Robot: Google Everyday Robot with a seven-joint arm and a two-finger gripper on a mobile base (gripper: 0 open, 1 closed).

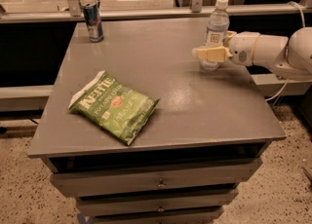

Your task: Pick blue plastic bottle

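Observation:
The blue plastic bottle [217, 23], clear and bluish with a white cap and a white label, stands upright near the table's far right. My gripper [208, 55] reaches in from the right at the bottle's lower part. It is half open and closing, with one cream finger [210, 52] crossing in front of the bottle's base and the other hidden behind the bottle. The bottle stands on the table.
A blue-and-silver can [92, 22] stands at the far left corner. A green chip bag [113, 106] lies front left on the grey table [195, 106]. A rail [146, 12] runs behind the table. Drawers sit below the front edge.

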